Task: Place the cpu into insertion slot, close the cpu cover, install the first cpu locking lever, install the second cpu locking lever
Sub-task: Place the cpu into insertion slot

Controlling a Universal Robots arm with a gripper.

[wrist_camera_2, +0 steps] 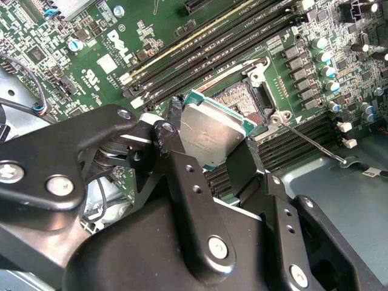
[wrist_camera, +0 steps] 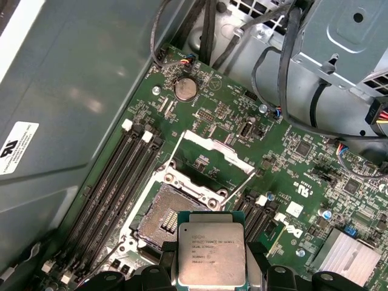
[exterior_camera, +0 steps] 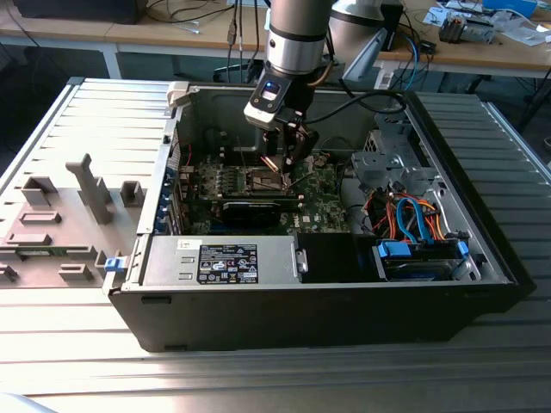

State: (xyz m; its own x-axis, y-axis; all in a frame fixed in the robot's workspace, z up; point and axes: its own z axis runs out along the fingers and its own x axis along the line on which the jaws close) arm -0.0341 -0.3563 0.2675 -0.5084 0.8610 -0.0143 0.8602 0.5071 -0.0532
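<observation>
Silver-grey square cpu (wrist_camera: 211, 253), green-edged, between black jaws near insertion slot (wrist_camera: 159, 221)

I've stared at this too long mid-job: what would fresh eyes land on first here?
First, the cpu, silver face up, clamped in the jaws of the gripper close over the bare slot. Next, the cover, tipped up open beside the slot. In the exterior view, the arm reaches down into the open case.
</observation>
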